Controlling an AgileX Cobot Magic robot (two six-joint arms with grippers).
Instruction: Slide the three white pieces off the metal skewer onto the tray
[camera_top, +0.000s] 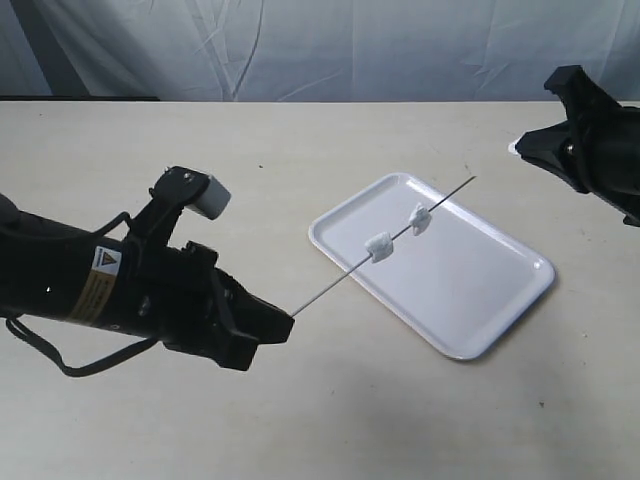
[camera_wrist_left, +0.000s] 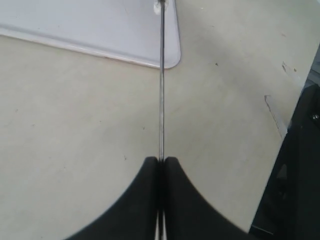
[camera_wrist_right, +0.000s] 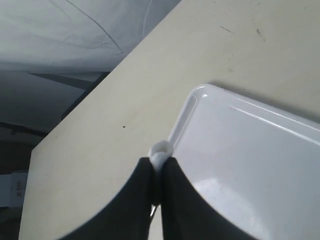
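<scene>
My left gripper (camera_top: 288, 318) (camera_wrist_left: 161, 160) is shut on one end of the metal skewer (camera_top: 340, 282) (camera_wrist_left: 161, 90). The thin rod slants up over the white tray (camera_top: 470, 290) (camera_wrist_left: 100, 30). Two white pieces (camera_top: 381, 246) (camera_top: 419, 218) are threaded on it above the tray, a little apart. My right gripper (camera_top: 522, 144) (camera_wrist_right: 159, 161) hangs at the far right, away from the skewer's free tip. It is shut on a third white piece (camera_wrist_right: 161, 149), whose tip pokes out beyond the fingertips beside a corner of the tray (camera_wrist_right: 250, 160).
The beige table (camera_top: 300, 150) runs back to a pale cloth backdrop (camera_top: 350, 45). The left arm's black body (camera_top: 100, 285) fills the near left. In the right wrist view the table's edge (camera_wrist_right: 75, 112) drops off to a dark gap.
</scene>
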